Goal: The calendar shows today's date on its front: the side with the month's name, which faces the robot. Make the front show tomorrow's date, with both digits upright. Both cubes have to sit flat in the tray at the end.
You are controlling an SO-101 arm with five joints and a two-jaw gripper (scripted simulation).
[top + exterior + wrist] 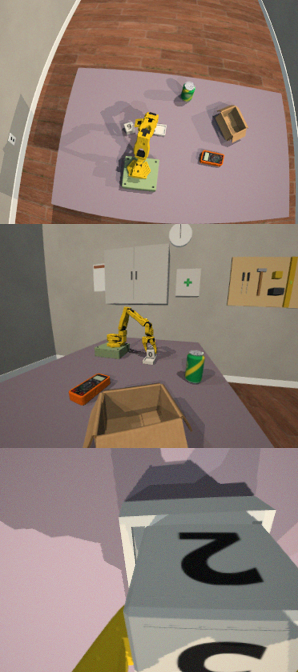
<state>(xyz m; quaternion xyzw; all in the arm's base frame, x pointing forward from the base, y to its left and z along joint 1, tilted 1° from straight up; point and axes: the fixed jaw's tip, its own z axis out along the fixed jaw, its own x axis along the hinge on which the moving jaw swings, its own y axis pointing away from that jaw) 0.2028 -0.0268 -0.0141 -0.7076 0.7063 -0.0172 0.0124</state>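
Observation:
My gripper [150, 350] is shut on a white cube [151, 354] [210, 598]. The cube is over the white tray [161, 130] [149, 362] [126, 543]; I cannot tell whether it touches the tray floor. In the exterior view its face towards the camera shows 0. In the wrist view one face shows an upside-down 2, and a lower face shows part of another digit. A yellow finger is at the cube's left there; the other is hidden. A second white cube [128, 127] lies on the table beside the tray, left of the gripper, with a 9 on top.
A green can [187, 92] [195, 367] stands beyond the tray. An open cardboard box [231, 123] [140, 432] and an orange multimeter [211, 158] [90, 388] are to the right in the top view. The arm stands on a green base [140, 185] [111, 351].

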